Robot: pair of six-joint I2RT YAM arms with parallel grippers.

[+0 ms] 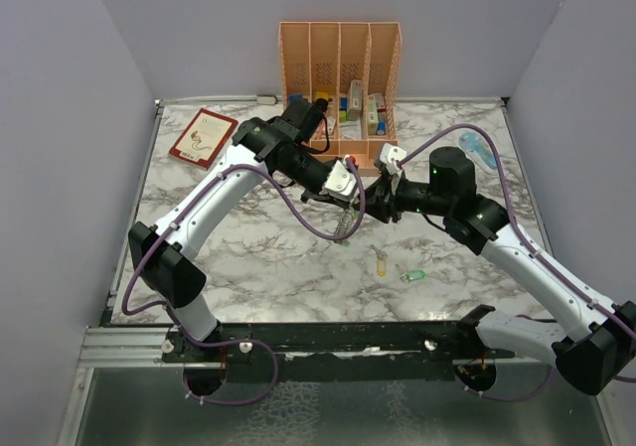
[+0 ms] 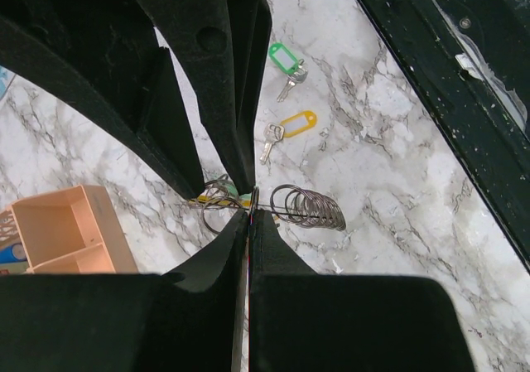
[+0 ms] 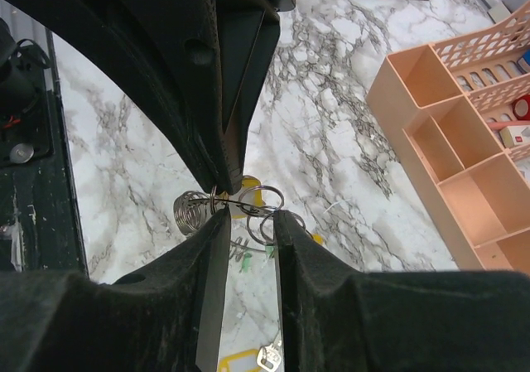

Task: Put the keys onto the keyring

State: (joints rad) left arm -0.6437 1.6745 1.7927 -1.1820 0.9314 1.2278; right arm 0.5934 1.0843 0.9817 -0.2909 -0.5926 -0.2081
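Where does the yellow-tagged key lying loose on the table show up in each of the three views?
Top external: yellow-tagged key lies on the marble just right of centre, beside the green-tagged key.
Left wrist: upper middle, below the green one.
Right wrist: bottom edge, centre, mostly cut off.
Shared landmark: the orange organizer.

Keyring [image 2: 248, 209] held aloft, keys [image 2: 286, 132] on marble
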